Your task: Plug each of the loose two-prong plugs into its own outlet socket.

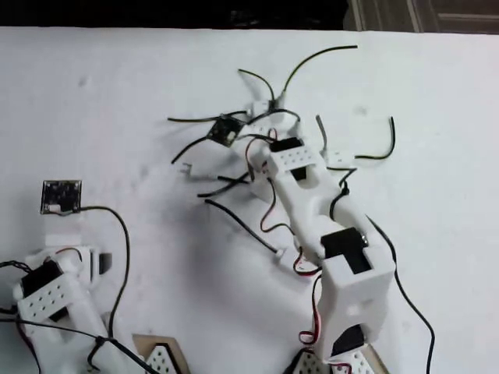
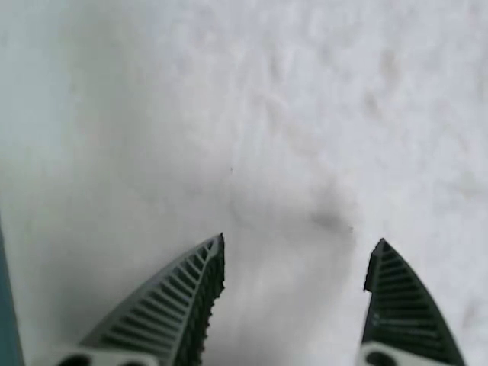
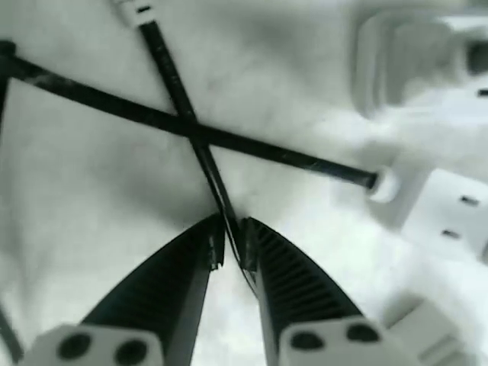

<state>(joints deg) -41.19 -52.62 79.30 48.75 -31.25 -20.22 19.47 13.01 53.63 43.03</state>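
- The left pincer (image 2: 300,241) hangs low over the near left part of the bench (image 1: 140,93). Its jaws are spread wide above the bare white surface, with nothing between them.
- At the far end of the left arm, a small dark square camera board (image 1: 61,196) is mounted. A black cable (image 1: 126,241) curves from it toward the near edge.
- Left of centre, a small white plug (image 1: 185,167) lies on the bench near a dark block (image 1: 224,130), where several dark leads meet.
- Nearer the front, a long black lead (image 1: 242,226) lies on a diagonal from far left to near right. It ends in a white plug end (image 1: 287,257) just beside the right arm (image 1: 327,226).
- The right arm stretches from the near edge out to the tangle at mid-bench.
- The right pincer (image 3: 232,229) is closed on a thin black wire (image 3: 169,76). The wire's long axis runs straight ahead from the fingertips to a far plug (image 3: 137,9), which is white and points away from the pincer.
- A second black wire (image 3: 290,156) crosses the held one at a wide angle. Its white tip (image 3: 379,185) lies just beside a white slotted block (image 3: 457,213). That block is probably an outlet socket, though the view is too soft to be sure.
- Right of the arm, a right-hand plug (image 1: 339,158) lies flat, and its dark lead (image 1: 392,140) curls off to the right and away.
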